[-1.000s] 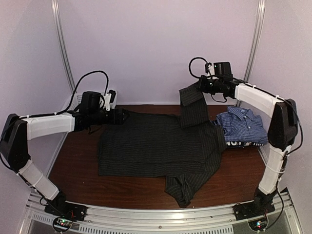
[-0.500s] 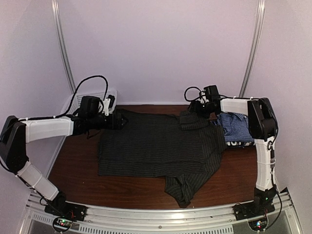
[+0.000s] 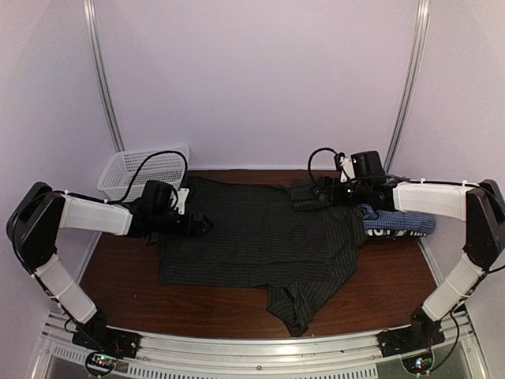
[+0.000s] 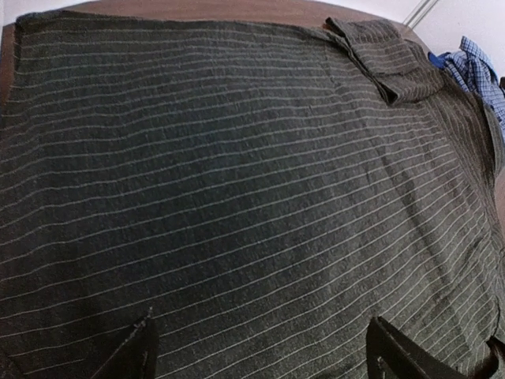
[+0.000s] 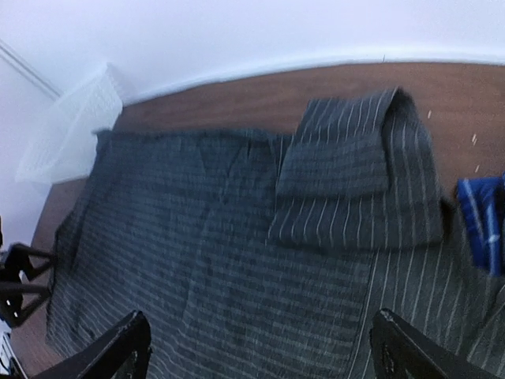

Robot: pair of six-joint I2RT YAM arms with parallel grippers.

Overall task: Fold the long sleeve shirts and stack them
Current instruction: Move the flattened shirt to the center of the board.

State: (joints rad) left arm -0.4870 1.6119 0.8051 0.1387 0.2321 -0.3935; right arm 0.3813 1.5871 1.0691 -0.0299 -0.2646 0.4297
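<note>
Both my jaws spread wide, nothing gripped; black pinstriped shirt lies flat on the table.

My left gripper sits low over the shirt's left side, fingers well apart with only striped cloth between them; can't tell if they touch it. My right gripper is at the far right corner, jaws parted, just beside the sleeve, which is folded onto the shirt body. One bottom flap hangs toward the near edge. Blue checked shirt is folded at the right, on a navy shirt with white lettering, touching the black shirt's right edge. White basket is far left.
</note>
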